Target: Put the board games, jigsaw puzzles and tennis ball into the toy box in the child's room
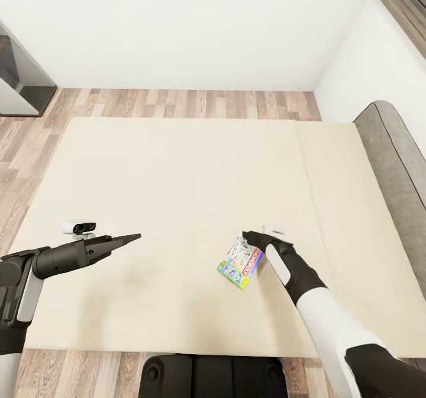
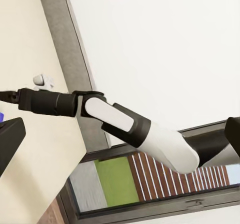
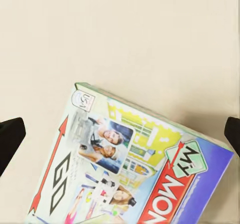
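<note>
Right gripper (image 1: 255, 239), jaws apart, hangs directly over the upper corner of the Monopoly box (image 1: 241, 262), whose long axis slants across the bed (image 1: 177, 167); left gripper (image 1: 127, 239), also open, is well apart.

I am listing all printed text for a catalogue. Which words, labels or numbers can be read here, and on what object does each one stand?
All readable text stands on the Monopoly box lying on the bed, under the right gripper:
"GO", beside a red arrow on the lid.
"MY", on a green tag.
"MONO", white letters on the red band, cut off by the picture edge.
A small logo at one corner of the lid is too blurred to read.
In the head view the lid's print is too small.
</note>
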Robot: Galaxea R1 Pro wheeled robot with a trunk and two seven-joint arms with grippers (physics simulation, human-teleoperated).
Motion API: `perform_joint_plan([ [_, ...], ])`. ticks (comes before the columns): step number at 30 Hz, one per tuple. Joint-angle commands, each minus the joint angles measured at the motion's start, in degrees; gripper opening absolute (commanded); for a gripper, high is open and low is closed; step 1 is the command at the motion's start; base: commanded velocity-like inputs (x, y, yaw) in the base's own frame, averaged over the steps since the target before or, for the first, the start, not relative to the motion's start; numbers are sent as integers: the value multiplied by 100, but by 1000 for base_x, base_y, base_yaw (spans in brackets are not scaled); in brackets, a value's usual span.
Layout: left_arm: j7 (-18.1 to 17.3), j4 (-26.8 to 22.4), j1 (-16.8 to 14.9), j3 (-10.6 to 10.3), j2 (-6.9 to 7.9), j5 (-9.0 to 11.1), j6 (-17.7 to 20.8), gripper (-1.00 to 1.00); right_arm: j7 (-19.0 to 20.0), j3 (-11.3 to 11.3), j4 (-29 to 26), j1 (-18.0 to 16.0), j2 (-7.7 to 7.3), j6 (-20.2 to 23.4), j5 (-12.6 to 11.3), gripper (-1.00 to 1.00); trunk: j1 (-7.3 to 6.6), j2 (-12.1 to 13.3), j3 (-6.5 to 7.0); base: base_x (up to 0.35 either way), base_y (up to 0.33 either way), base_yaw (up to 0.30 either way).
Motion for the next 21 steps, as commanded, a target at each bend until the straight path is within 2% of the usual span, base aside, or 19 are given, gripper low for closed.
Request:
perform_joint_plan([
  [1, -23, -1, -2, 0, 2, -5, 61, 100, -56, 25, 53, -18, -4, 8, -57, 100, 3, -8, -6, 0, 0, 0],
  [21, -23, -1, -2, 1, 1, -8, 57, 100, -57, 30, 356, -73, -5, -66, -52, 100, 3, -8, -25, 0, 0, 0],
])
